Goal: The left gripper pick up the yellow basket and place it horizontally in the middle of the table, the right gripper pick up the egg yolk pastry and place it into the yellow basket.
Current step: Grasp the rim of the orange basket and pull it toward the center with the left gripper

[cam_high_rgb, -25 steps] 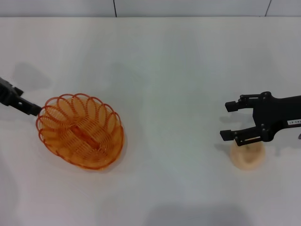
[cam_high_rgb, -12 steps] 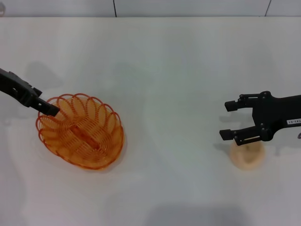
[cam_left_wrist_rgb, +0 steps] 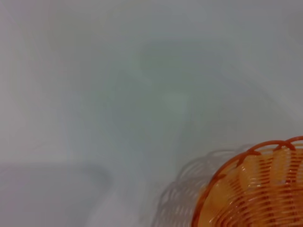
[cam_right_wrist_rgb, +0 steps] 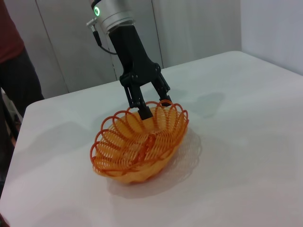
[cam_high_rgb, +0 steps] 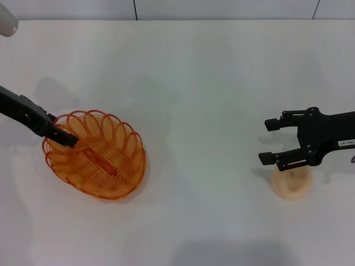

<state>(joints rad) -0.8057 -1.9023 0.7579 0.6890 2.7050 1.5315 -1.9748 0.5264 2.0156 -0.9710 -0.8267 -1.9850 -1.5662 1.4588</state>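
Left gripper (cam_high_rgb: 65,136) has moved in from the left edge of the table (cam_high_rgb: 199,72) since the earlier frames, and its fingertip now reaches over the back-left rim of the yellow basket (cam_high_rgb: 95,155); right gripper (cam_high_rgb: 272,142) unchanged, basket and pastry unmoved.

Key relation: basket sits on the left half of the table, nearer the front edge, long axis running diagonally from back-left to front-right, not yet horizontal and not yet in the middle. Left gripper comes at the back-left end of that axis. In the right wrist view the left gripper (cam_right_wrist_rgb: 151,106) has its fingers spread and straddling the scalloped rim of the basket (cam_right_wrist_rgb: 137,144), one finger (cam_right_wrist_rgb: 145,112) inside the loops, the other (cam_right_wrist_rgb: 165,100) outside. Jaws parted, not closed on the wire yet; looks like the grasp is about to be taken, my judgement. Left wrist view shows only a basket (cam_left_wrist_rgb: 255,189) edge and bare table, no fingers.

Egg yolk pastry (cam_high_rgb: 291,183) lies near the right edge, toward the front. Right gripper hangs above it, just behind it, jaws wide apart, holding nothing, apparently waiting.
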